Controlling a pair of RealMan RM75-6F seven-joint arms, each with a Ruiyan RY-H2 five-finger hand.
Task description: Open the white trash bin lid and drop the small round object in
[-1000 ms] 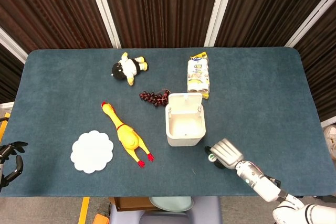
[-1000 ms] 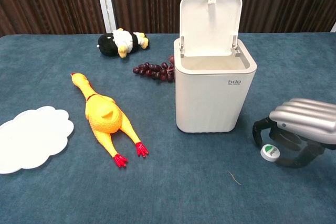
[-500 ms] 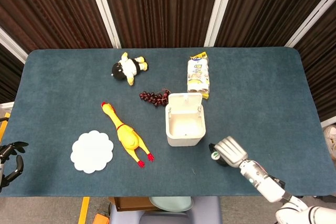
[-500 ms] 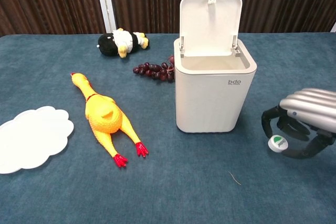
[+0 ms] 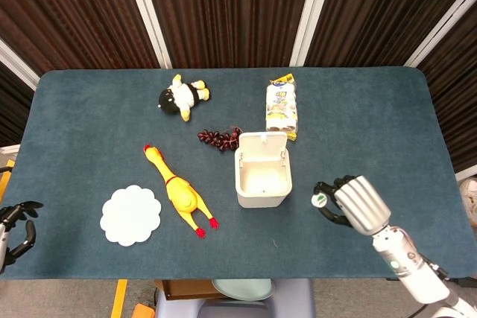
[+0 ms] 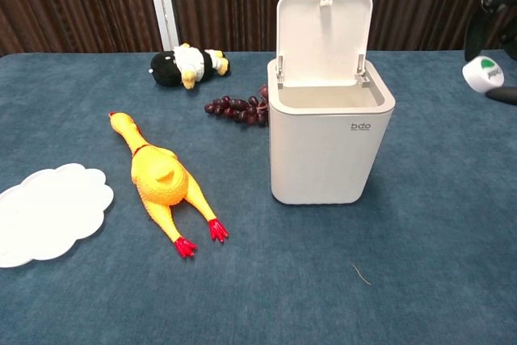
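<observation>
The white trash bin (image 5: pixel 261 178) (image 6: pixel 330 145) stands mid-table with its lid (image 6: pixel 322 36) swung up and open. My right hand (image 5: pixel 353 202) (image 6: pixel 494 22) pinches the small round white object with a green mark (image 5: pixel 319 200) (image 6: pixel 483 75) in its fingertips, lifted off the table to the right of the bin, about level with the bin's rim in the chest view. My left hand (image 5: pixel 16 221) shows only at the lower left edge of the head view, off the table, fingers apart and holding nothing.
A yellow rubber chicken (image 5: pixel 178 191) and a white scalloped plate (image 5: pixel 131 214) lie left of the bin. Dark grapes (image 5: pixel 218 138), a plush toy (image 5: pixel 182 97) and a snack packet (image 5: pixel 282 109) sit behind it.
My right hand has risen from the table with the small round object and shifted right and upward; in the chest view it climbed from table level to the top right corner.
</observation>
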